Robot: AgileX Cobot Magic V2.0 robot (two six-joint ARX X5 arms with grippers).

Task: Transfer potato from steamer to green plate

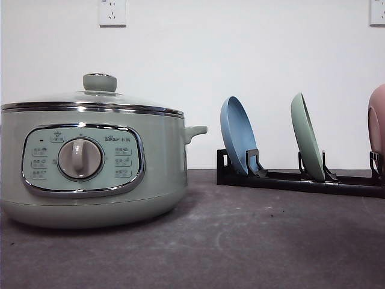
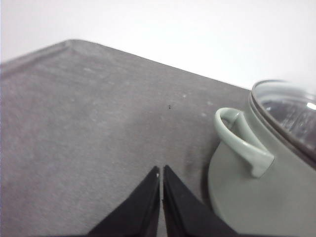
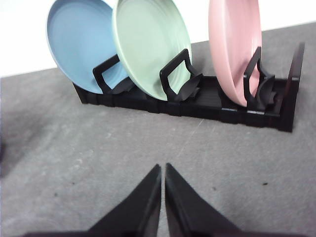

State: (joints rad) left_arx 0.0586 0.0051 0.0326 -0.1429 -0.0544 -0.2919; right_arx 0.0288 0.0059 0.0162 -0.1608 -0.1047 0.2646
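The sage-green steamer (image 1: 90, 162) stands on the left of the table with its glass lid and green knob (image 1: 100, 82) on. The potato is hidden. The green plate (image 1: 308, 137) stands upright on edge in a black rack (image 1: 301, 179) at the right, between a blue and a pink plate. In the left wrist view my left gripper (image 2: 161, 173) is shut and empty over bare table, beside the steamer's side handle (image 2: 242, 143). In the right wrist view my right gripper (image 3: 163, 170) is shut and empty, a short way in front of the rack and the green plate (image 3: 148, 47).
A blue plate (image 1: 237, 135) and a pink plate (image 1: 377, 123) stand on edge in the same rack. The grey table (image 1: 240, 241) spreads in front of the steamer and rack. A white wall with sockets is behind.
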